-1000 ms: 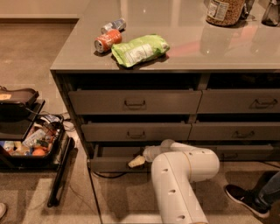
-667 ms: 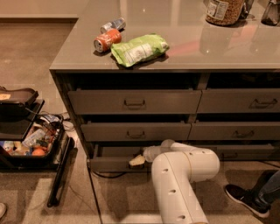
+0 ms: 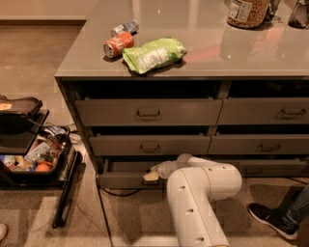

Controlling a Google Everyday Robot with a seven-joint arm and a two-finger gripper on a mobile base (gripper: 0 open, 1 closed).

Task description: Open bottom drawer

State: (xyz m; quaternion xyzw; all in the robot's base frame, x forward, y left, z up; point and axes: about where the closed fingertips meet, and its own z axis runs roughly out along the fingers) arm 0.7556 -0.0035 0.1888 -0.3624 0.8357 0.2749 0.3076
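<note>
The bottom drawer [image 3: 120, 179] is the lowest, slimmest grey-brown drawer of the left column, and it stands pulled out a little from the cabinet, with a strip of its inside showing behind the front panel. My gripper [image 3: 151, 174] reaches from the white arm [image 3: 203, 198] to the middle of that front panel, where the handle sits. The gripper covers only part of the handle itself.
Two taller drawers [image 3: 148, 112] sit above it, and a neighbouring column [image 3: 263, 144] is to the right. On the countertop [image 3: 193, 53] lie two cans [image 3: 118, 44], a green bag [image 3: 153, 54] and a jar [image 3: 248, 12]. A black bin [image 3: 29, 159] stands at the left, a person's shoe [image 3: 270, 219] at the right.
</note>
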